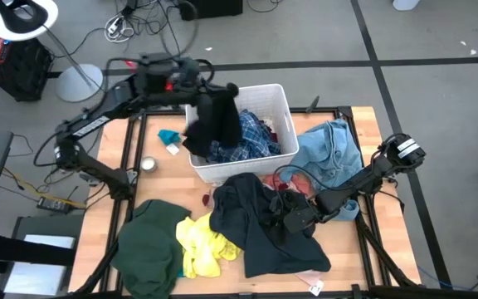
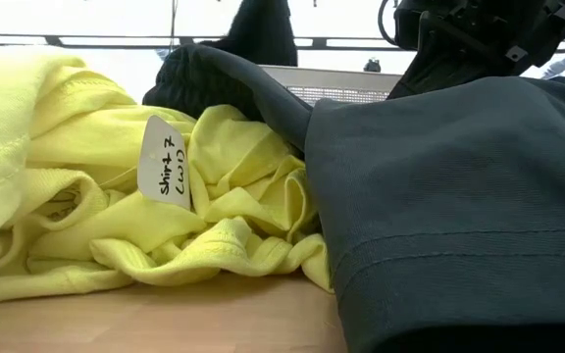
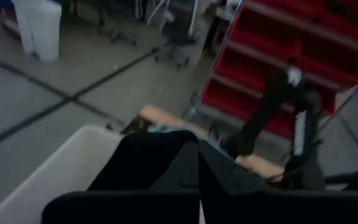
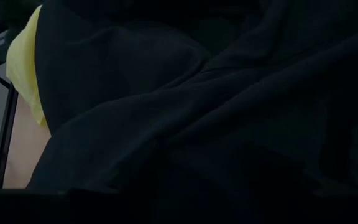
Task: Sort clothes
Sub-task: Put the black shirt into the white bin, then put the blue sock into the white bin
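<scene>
My left gripper (image 1: 199, 90) is above the left end of the white bin (image 1: 282, 98) and is shut on a black garment (image 1: 215, 121). This garment also shows in the left wrist view (image 3: 143, 163). My right gripper (image 1: 287, 213) is low on a dark navy garment (image 1: 260, 223) spread on the table in front of the bin. The right wrist view shows mostly this dark cloth (image 4: 185, 124), and my fingers are hidden. A yellow garment (image 1: 202, 244) and a dark green one (image 1: 152, 243) lie at the near left. A blue plaid garment (image 1: 251, 137) lies in the bin. My left gripper pinches the black garment's top (image 3: 166, 155) between its shut fingers, coming from the left. The garment hangs below the gripper, and its lower part (image 1: 208, 143) drapes over the bin's left wall and the clothes inside.
A light blue denim garment (image 1: 332, 149) lies right of the bin, with a maroon piece (image 1: 274, 179) in front of it. A small teal item (image 1: 169, 135) and a round object (image 1: 148, 164) lie left of the bin. The yellow garment bears a paper tag (image 2: 163, 163).
</scene>
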`<state>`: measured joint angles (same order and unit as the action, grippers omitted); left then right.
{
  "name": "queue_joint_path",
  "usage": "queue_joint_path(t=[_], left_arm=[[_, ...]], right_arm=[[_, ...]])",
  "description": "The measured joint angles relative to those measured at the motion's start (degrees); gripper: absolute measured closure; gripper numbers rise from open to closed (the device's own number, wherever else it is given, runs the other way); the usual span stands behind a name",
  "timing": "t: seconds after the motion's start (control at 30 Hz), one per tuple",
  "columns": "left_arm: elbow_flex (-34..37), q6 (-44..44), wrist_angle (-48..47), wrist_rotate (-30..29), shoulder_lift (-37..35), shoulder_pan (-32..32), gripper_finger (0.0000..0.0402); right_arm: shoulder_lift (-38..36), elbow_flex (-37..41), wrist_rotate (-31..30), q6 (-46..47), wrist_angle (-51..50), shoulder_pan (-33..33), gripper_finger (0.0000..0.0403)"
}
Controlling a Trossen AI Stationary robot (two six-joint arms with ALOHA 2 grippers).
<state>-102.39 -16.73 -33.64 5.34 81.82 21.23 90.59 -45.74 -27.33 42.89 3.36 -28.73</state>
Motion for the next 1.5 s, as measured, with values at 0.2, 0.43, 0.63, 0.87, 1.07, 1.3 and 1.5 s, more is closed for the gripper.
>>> queue_joint_path(t=[0.2,0.43,0.63,0.87,1.07,1.3,1.5], left_arm=[[0.02,1.71,-6.85,-0.08,4.26,0.0,0.0395],[0.04,3.65,-10.4,-0.08,7.89,0.0,0.0358],[0.09,3.89,-14.17,0.37,9.75,0.0,0.0297],[0.09,6.1,-19.52,-1.02,9.51,0.13,0.0257],[0.09,7.8,-22.16,-4.83,7.5,-0.46,0.0256],[1.47,8.87,-25.38,-9.43,1.31,-1.11,0.0262],[12.85,7.61,-22.97,-15.35,-10.73,-0.99,0.0264]], right_arm=[[0.0,0.0,0.0,-0.01,0.0,0.0,0.0174],[0.0,0.0,0.0,0.01,0.0,0.0,0.0174],[0.0,0.0,0.0,0.01,0.0,0.0,0.0174],[0.0,0.0,0.01,0.01,0.0,0.0,0.0174],[0.0,0.0,0.24,0.01,0.0,0.0,0.0174],[0.0,0.01,0.45,0.01,-0.12,-0.02,0.0174],[0.0,0.0,0.52,0.01,-0.53,-0.15,0.0174]])
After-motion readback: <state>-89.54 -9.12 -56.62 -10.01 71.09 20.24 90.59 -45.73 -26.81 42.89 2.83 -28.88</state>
